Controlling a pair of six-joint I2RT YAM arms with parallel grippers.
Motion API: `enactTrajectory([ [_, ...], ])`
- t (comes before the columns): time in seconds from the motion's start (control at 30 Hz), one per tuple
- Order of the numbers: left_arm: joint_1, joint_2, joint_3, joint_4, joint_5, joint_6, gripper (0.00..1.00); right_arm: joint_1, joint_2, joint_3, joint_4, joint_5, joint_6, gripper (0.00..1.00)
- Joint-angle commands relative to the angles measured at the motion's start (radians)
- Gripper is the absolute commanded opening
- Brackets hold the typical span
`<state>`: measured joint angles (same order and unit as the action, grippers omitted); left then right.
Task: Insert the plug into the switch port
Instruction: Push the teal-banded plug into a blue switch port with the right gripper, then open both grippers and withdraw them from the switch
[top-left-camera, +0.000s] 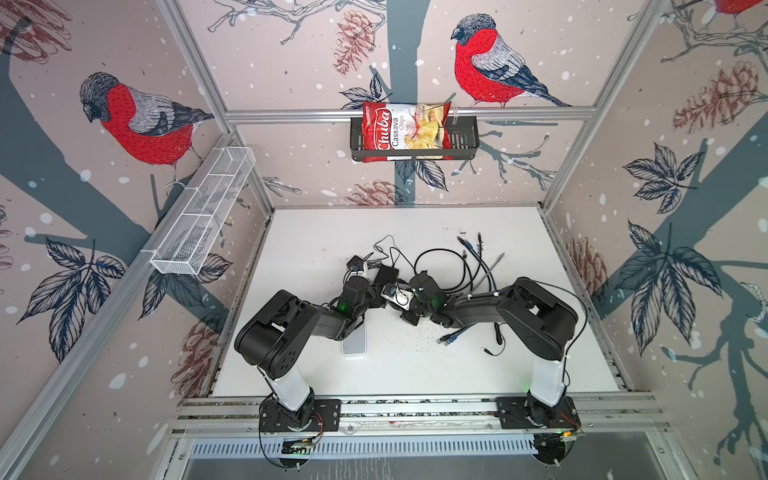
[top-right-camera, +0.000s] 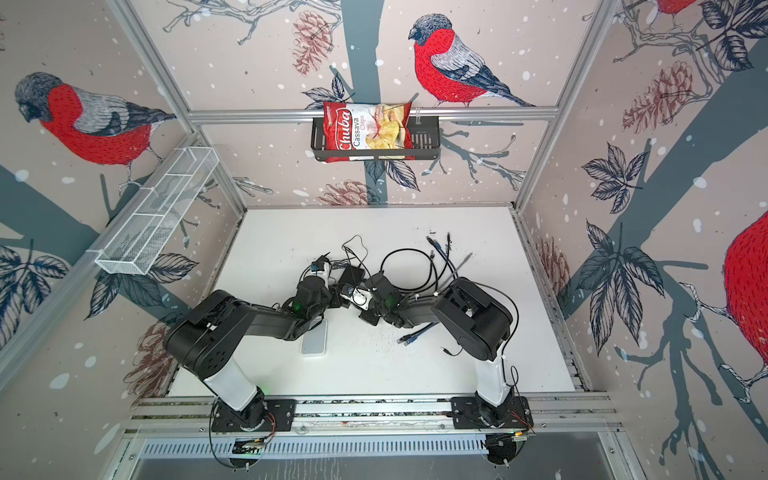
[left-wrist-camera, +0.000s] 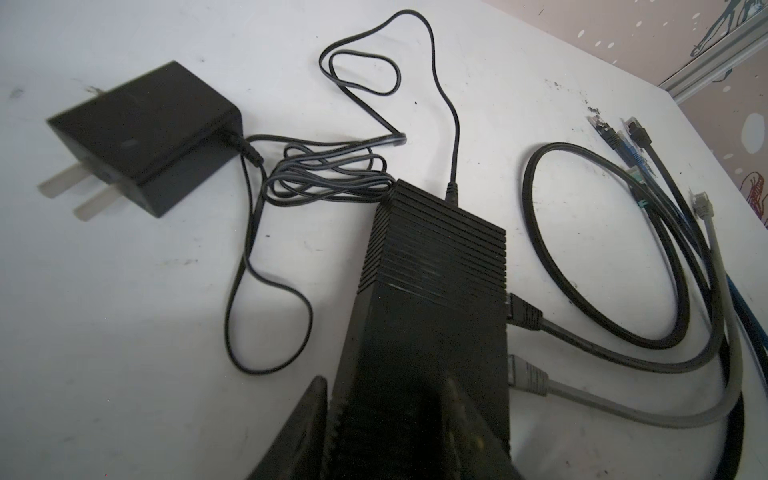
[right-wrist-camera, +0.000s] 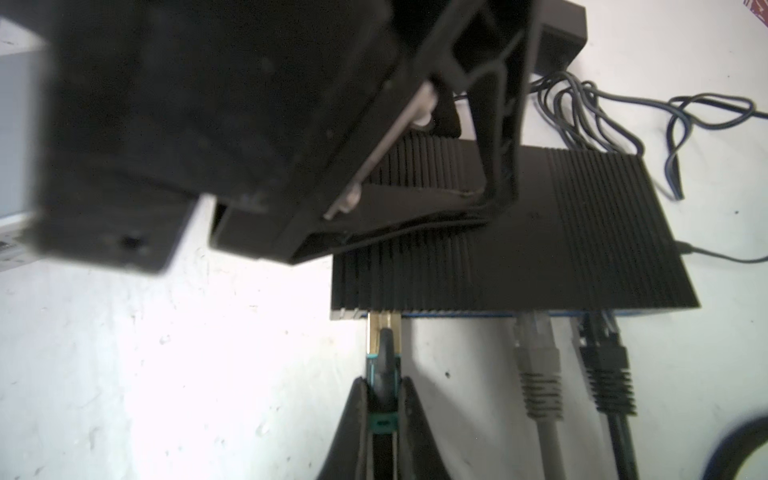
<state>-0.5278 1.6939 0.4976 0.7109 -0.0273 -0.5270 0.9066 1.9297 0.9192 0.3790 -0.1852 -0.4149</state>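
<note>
**Position.** The clear-plastic, teal-booted network plug (right-wrist-camera: 384, 332) sits at the end port on the front face of the black ribbed plastic switch (right-wrist-camera: 582, 232). The switch lies flat on the white table (right-wrist-camera: 166, 374). The plug's nose meets the port opening. I cannot tell how deep it sits, nor whether the latch has engaged.

**Grippers.** The right gripper (right-wrist-camera: 384, 388) is closed almost fully, and its fingers (right-wrist-camera: 355, 415) pinch the teal boot just behind the clear body. The left gripper (left-wrist-camera: 386, 399) stands partly open, as wide as the housing. Its jaws straddle the switch and appear clamped on its sides to brace it.

**Neighbouring ports.** A grey moulded connector (right-wrist-camera: 536, 365) and a black moulded connector (right-wrist-camera: 606, 365) occupy ports further along the same face, apart from the working port.

**Handling.** I judge the plug light and rigid, with a brittle latch tab. The boot is softer and gives the fingers purchase. I take hold on the boot's flat sides, close to the clear body, and leave the tab free to flex. I expect the trailing cable to be stiff enough to twist the plug off axis, so the grip must stay square to the port. The switch looks light, and I expect it to slide under an insertion push unless it is braced.
</note>
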Motion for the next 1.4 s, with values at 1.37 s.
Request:
enactTrajectory([
  [1.37, 0.103, -0.145, -0.021, -0.262, 0.040, -0.002, 0.53, -0.121, 0.222, 0.421, -0.228, -0.216, -0.202, 0.17],
])
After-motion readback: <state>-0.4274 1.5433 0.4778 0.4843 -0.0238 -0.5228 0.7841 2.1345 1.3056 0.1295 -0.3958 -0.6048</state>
